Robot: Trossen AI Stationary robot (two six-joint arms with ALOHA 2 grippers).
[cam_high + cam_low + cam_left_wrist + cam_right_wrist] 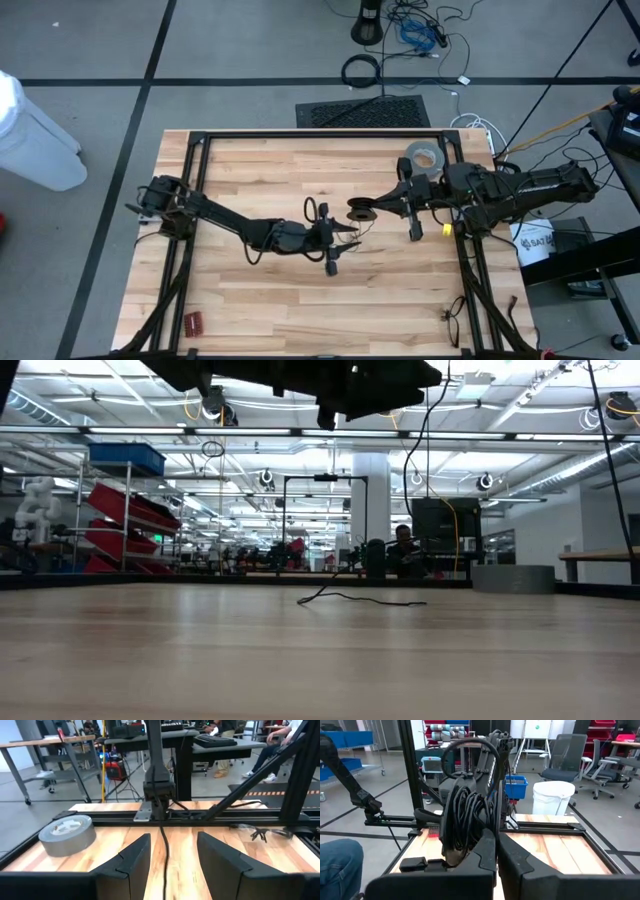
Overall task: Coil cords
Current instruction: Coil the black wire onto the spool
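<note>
The main risk was the bundle springing loose: the right gripper (495, 855), jaws together on the rim of a black spool, held the spool, wound with stiff loops that could slip out. The left gripper (170, 855), jaws apart, straddled the free strand without clamping it. The cord was thin and black, wound above the table (260, 310) centre, its tail trailing on the wood.

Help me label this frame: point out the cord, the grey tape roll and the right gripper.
cord (165, 852): left wrist view, the strand between the open left fingers.
grey tape roll (67, 835): left wrist view, its side wall.
right gripper (496, 851): right wrist view, where the shut fingers meet.
</note>
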